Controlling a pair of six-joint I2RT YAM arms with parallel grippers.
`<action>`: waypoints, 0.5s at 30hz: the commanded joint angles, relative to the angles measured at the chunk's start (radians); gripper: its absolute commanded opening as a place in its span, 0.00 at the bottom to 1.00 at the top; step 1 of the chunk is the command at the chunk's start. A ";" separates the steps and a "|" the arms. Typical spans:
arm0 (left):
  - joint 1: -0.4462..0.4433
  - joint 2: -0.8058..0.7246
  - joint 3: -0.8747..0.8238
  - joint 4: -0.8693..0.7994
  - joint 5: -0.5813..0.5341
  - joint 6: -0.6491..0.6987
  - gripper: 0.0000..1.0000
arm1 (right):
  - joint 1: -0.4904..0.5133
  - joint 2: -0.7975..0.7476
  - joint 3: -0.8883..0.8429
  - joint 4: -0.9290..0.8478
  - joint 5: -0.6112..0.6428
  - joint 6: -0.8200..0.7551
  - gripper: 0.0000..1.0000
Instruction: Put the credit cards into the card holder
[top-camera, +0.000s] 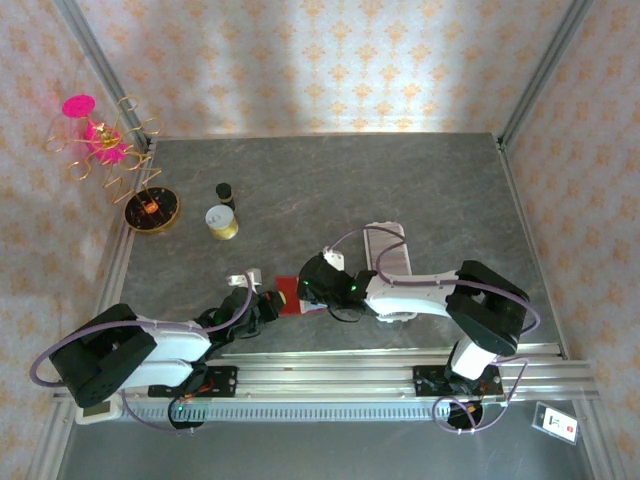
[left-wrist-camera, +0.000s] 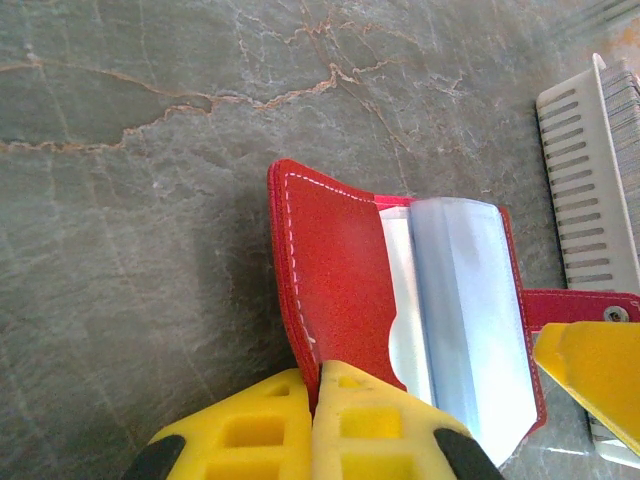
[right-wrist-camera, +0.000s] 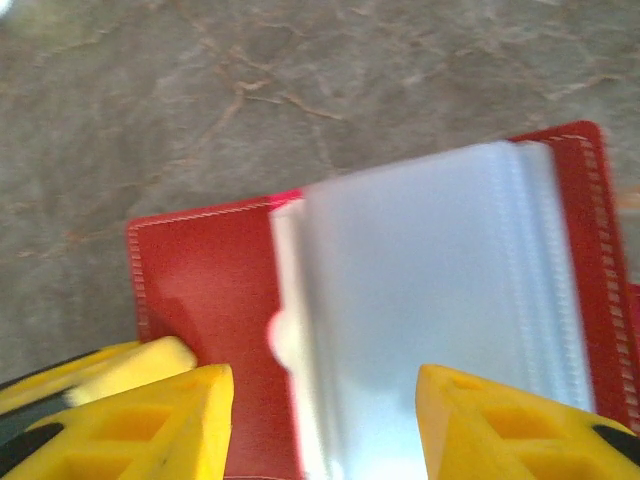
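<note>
The card holder (left-wrist-camera: 330, 270) lies open on the table (left-wrist-camera: 150, 200), close to the near edge and a little left of centre, between the two grippers. Its red cover is spread to the left. Pale bluish sheets (left-wrist-camera: 460, 300) fan out over its right half, and its strap (left-wrist-camera: 570, 305) with the metal snap trails off to the right.

The left gripper (left-wrist-camera: 315, 420) has its fingers pressed together on the left edge of the red cover, pinning the holder open. The right gripper (right-wrist-camera: 322, 400) hangs over the pale sheets with its jaws about half apart. The sheet is wider than the gap between them, so they do not clamp it. That view is blurred, and I cannot tell whether a finger touches the sheet.

I cannot tell whether the pale layers are the holder's own sleeves or a credit card already partly in. My judgement is that opening and steadying the holder is done, while seating the cards is under way at best, and nothing confirms one is fully in.

A white slotted rack (left-wrist-camera: 590, 190) lies just right of the holder. A gold jar (top-camera: 222, 222), a small dark bottle (top-camera: 225, 191), a round dish (top-camera: 152, 211) and a wire stand (top-camera: 100, 140) sit well apart at the far left.
</note>
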 joint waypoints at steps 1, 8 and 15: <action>0.001 -0.008 -0.013 -0.005 0.013 -0.001 0.02 | 0.002 -0.014 -0.018 -0.072 0.075 0.016 0.52; 0.001 -0.007 -0.013 -0.005 0.018 0.001 0.02 | 0.002 0.033 -0.013 -0.074 0.057 0.012 0.53; -0.001 -0.008 -0.016 0.002 0.020 0.000 0.02 | 0.006 0.070 0.004 -0.079 0.035 0.006 0.56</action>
